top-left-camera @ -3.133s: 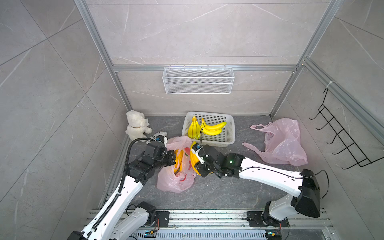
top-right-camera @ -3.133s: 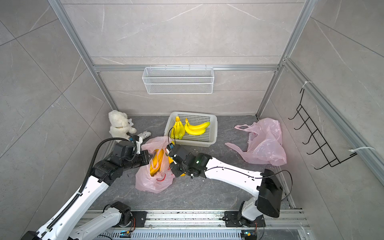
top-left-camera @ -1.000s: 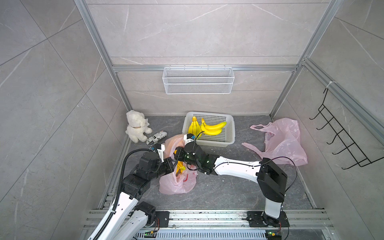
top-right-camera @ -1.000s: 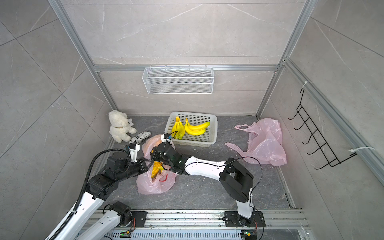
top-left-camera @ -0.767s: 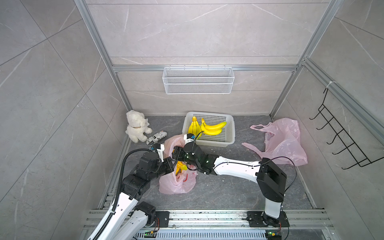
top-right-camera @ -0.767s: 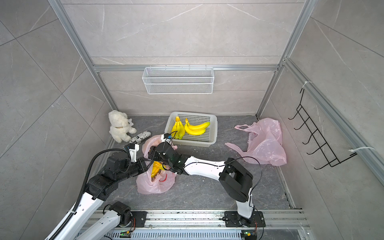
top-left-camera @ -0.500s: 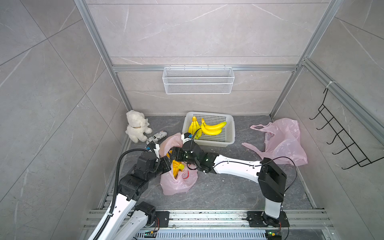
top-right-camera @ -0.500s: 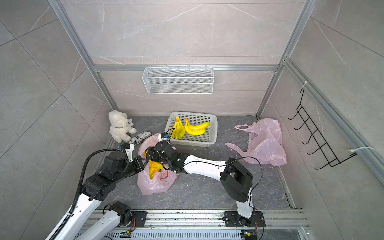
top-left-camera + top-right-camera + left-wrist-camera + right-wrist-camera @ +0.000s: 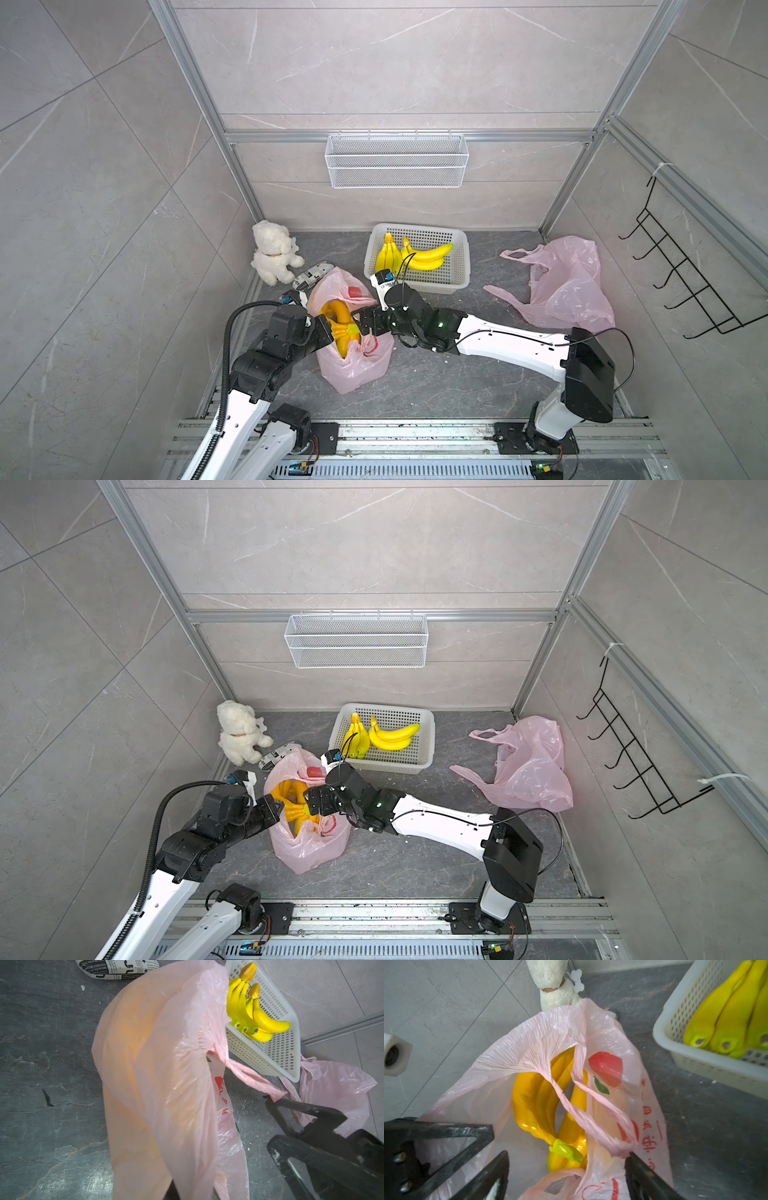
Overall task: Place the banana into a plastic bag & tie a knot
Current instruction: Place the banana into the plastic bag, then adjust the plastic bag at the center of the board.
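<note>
Over the last second the right gripper (image 9: 360, 325) has let go. A moment ago it was closed on the bunch deep in the mouth of the plastic bag (image 9: 353, 370). Now its jaws stand spread wide, and the banana (image 9: 338, 322) lies inside the bag on the floor, near left of the basket (image 9: 457, 276). We judge the placing step done, and the knot is not yet begun.

The left gripper (image 9: 327, 329) has not changed. It is closed, pinching the film at the left edge of the bag's mouth and holding that side up.

In both top views the two grippers meet at the bag's mouth, but the grip itself is too small to read there. The left wrist view settles it: the bag's film runs into the closed tips of the left gripper (image 9: 274, 1098). The banana shows there only as an orange glow through the film.

The right wrist view looks into the bag (image 9: 529, 1049) instead. The banana (image 9: 542, 1101) rests with its green stem toward the right gripper (image 9: 566, 1154), nothing between the jaws. Two handle strands cross over the banana, and one loop touches a fingertip (image 9: 636, 1164). We think that loop is the right arm's next thing to take
</note>
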Available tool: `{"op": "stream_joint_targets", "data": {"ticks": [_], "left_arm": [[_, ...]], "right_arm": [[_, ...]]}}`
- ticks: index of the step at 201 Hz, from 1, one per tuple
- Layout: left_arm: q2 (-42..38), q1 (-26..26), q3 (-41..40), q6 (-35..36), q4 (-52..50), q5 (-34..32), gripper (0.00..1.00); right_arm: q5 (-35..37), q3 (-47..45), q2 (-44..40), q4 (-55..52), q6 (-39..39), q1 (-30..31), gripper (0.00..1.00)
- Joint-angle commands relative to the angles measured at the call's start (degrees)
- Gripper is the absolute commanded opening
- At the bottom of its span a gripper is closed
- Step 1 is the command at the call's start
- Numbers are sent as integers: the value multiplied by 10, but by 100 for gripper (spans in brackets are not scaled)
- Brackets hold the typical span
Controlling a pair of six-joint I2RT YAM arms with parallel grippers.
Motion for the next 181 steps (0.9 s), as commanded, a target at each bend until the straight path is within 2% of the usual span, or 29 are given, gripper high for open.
{"op": "stream_joint_targets", "data": {"ticks": [1, 37, 76, 101, 153, 181], "left_arm": [[5, 3, 22, 27, -13, 7, 0], [16, 3, 25, 38, -17, 0, 0], [22, 3, 25, 46, -20, -4, 0], [22, 3, 24, 50, -19, -6, 0], [20, 3, 15, 52, -17, -7, 0], [18, 3, 9, 50, -20, -15, 0]], "right_arm": [[38, 32, 6, -49, -104, -7, 89], [46, 86, 52, -80, -220, -13, 89], [-57, 105, 70, -85, -254, -20, 88], [-82, 99, 79, -85, -259, -5, 88], [-74, 143, 135, -83, -214, 9, 80], [38, 194, 160, -133, -160, 3, 80]]}}
